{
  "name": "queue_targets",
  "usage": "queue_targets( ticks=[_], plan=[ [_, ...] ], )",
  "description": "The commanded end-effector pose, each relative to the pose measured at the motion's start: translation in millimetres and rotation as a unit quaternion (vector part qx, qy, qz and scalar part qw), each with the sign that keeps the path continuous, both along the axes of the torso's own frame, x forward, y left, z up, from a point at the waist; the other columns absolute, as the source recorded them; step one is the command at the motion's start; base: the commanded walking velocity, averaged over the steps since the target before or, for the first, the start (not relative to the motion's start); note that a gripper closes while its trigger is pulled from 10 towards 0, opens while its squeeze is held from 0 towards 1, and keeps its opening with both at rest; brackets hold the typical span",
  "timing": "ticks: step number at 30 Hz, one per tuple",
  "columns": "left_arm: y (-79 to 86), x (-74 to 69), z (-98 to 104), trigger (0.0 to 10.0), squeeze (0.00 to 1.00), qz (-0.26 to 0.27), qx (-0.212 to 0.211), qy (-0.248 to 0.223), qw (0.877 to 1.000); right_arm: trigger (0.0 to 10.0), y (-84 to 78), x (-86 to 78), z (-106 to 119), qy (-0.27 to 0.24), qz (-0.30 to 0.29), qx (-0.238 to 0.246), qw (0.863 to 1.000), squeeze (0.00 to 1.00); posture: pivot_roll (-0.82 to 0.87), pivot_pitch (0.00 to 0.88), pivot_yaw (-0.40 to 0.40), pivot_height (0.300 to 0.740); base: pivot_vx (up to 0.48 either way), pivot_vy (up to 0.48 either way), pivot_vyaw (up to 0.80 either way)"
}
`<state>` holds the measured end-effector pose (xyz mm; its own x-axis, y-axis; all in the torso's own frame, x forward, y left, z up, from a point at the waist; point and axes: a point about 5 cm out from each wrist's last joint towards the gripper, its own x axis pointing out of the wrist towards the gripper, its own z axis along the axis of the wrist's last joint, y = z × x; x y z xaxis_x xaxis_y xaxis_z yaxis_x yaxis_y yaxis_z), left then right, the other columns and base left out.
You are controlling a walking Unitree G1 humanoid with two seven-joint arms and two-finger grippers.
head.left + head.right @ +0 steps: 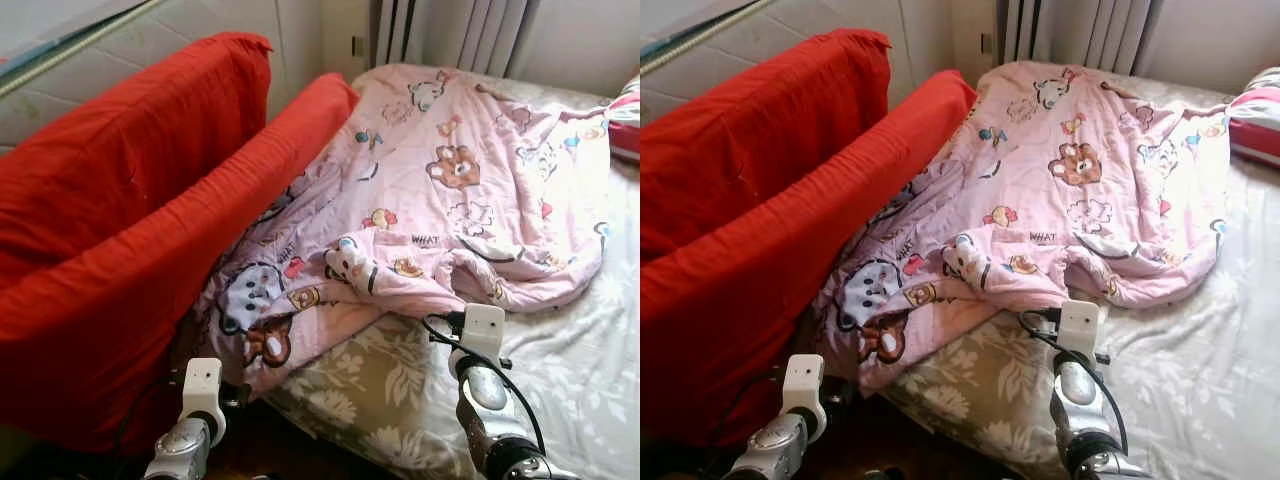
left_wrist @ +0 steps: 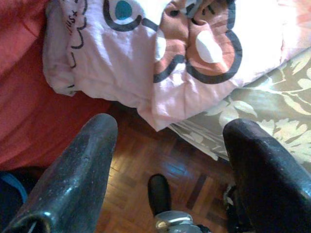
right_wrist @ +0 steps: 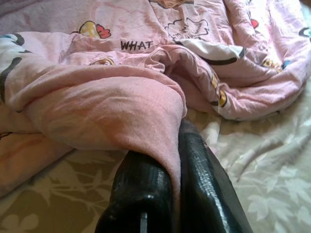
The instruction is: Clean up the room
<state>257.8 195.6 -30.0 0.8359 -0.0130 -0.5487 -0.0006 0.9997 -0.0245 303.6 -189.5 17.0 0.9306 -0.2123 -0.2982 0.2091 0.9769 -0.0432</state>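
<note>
Bedroom: bed with a grey-green leaf-print sheet (image 1: 380,390), a red fabric sofa (image 1: 120,250) hard against its side. Pink cartoon-print cotton blanket (image 1: 450,190) lies crumpled across the bed, one corner spilling toward the parquet floor (image 2: 160,165). Looks soft, light, limp, so it should drape and drag; hems and corners look the best holds. Right claw (image 3: 175,170) is clamped on a folded edge near the bed's foot. Left claw (image 2: 170,170) is spread apart, hovering just short of the hanging corner.
</note>
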Motion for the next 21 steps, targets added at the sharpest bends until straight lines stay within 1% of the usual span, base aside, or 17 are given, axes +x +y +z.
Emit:
queue_targets(
  ticks=[1, 8, 9, 21],
  plan=[
    [4.1, -8.2, -6.0, 10.0, 0.00, 0.006, 0.001, 0.014, 1.000, 10.0, 3.3, -1.2, -2.0, 0.005, 0.003, 0.001, 1.000, 0.00, 0.02, 0.149, 0.038, 0.740, 0.000, -0.326, 0.00],
    [4.7, -8.6, -6.2, 10.0, 0.00, 0.011, -0.003, 0.014, 1.000, 10.0, 3.7, -1.1, -2.1, 0.005, 0.003, 0.002, 1.000, 0.00, 0.02, 0.150, 0.039, 0.740, 0.000, -0.324, 0.00],
    [4.7, -8.7, -6.2, 10.0, 0.00, 0.011, -0.004, 0.013, 1.000, 10.0, 3.8, -1.1, -2.1, 0.005, 0.003, 0.002, 1.000, 0.00, 0.02, 0.150, 0.039, 0.740, -0.240, -0.262, 0.00],
    [6.0, -10.4, -7.4, 10.0, 0.00, 0.013, -0.004, 0.017, 1.000, 10.0, 5.9, -1.7, -3.5, 0.010, 0.008, 0.004, 1.000, 0.00, 0.02, 0.150, 0.039, 0.740, 0.000, 0.000, 0.00]
  ],
)
